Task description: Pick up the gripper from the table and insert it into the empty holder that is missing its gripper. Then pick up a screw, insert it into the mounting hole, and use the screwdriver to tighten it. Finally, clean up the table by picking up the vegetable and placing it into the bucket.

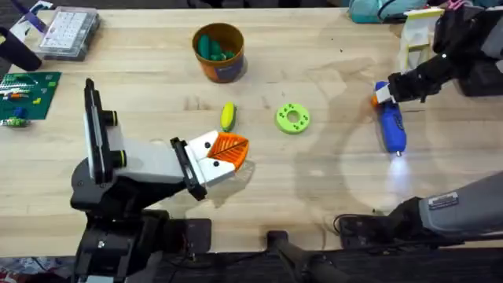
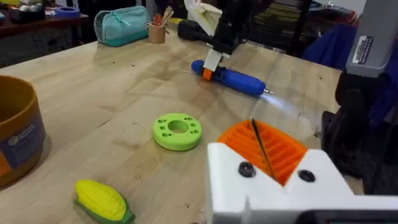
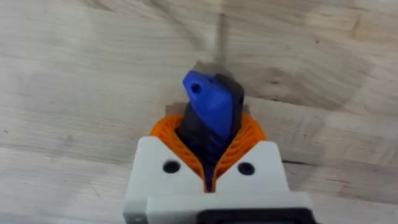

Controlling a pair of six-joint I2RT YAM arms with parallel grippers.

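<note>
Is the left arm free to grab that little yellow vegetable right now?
Probably yes. The left gripper is shut with nothing in it, and the vegetable lies just beyond it on bare table, with the green ring off to the side.

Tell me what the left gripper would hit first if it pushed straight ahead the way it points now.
Probably nothing at once: the left gripper, fingers together, points rightward along the table, passing over the green ring disc. Farther along, the screwdriver lies near that line, though depth is unclear.

Lime-green ring disc (image 1: 293, 118), clear parts box (image 1: 69, 32), teal pouch (image 2: 122, 26)
</note>
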